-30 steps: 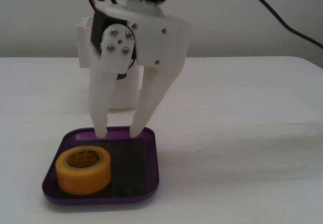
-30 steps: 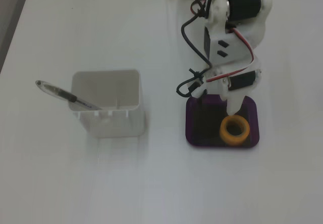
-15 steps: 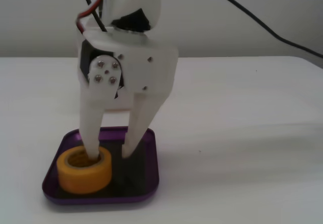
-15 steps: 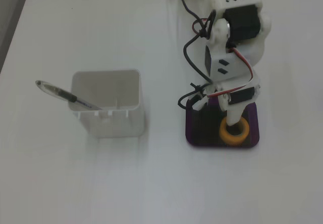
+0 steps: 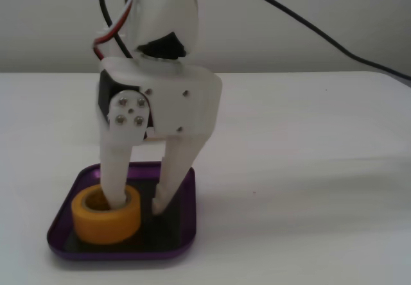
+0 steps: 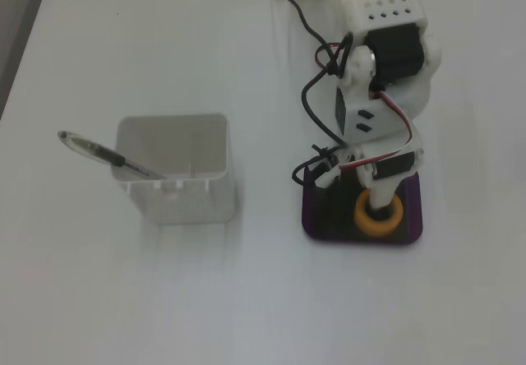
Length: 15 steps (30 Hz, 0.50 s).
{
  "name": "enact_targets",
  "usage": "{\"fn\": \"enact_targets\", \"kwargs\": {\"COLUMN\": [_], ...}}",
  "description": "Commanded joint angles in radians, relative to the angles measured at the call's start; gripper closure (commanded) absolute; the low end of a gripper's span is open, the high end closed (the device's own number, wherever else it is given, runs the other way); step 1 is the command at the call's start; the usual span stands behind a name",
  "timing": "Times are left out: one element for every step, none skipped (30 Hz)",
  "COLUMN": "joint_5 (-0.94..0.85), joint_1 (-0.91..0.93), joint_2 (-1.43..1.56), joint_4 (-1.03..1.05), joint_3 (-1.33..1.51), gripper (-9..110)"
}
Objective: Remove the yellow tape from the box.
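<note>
Tape [image 5: 106, 214] wall stands between my spread gripper [image 5: 136, 203] fingers, one down its hole, one outside, inside the box [image 5: 183, 224].

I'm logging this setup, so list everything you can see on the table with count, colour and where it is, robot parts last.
tape: one, yellow-orange roll, lying flat inside the tray, at its left in the low fixed view.
tray: one, purple with a dark bottom, on the table under the arm.
container: one, tall, white, square, left of the tray in the fixed view from above.
pen: one, clear with a dark tip, leaning out of the container's left edge.
table: one, white.
cable: one, black, crossing the wall at upper right in the low view.
arm: one, white with black motors and red and black wires.
fingers: two, white, apart; one down in the tape's hole, the other outside the roll, over the tray.
</note>
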Motion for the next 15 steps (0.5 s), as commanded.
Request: {"fn": "enact_targets", "kwargs": {"joint_5": [0.046, 0.054, 0.057, 0.060, 0.060, 0.060, 0.058, 0.060, 0.058, 0.055, 0.055, 0.055, 0.055, 0.055, 0.055], "joint_1": [-0.006, -0.006, -0.006, -0.008, -0.008, -0.008, -0.008, -0.009, -0.009, -0.006, -0.002, 0.000, 0.002, 0.002, 0.002], "joint_2": [0.003, 0.005, 0.012, 0.015, 0.015, 0.015, 0.017, 0.017, 0.017, 0.017, 0.017, 0.017, 0.017, 0.017, 0.018], "joint_4": [0.008, 0.008, 0.009, 0.014, 0.035, 0.063, 0.091, 0.124, 0.166, 0.207, 0.250, 0.291, 0.334, 0.379, 0.405], "joint_3": [-0.075, -0.092, -0.106, -0.117, -0.127, -0.144, -0.170, -0.207, -0.250, -0.301, -0.356, -0.413, -0.472, -0.537, -0.595], "gripper": [102, 102, 102, 102, 102, 102, 102, 102, 102, 102, 102, 102, 102, 102, 102]}}
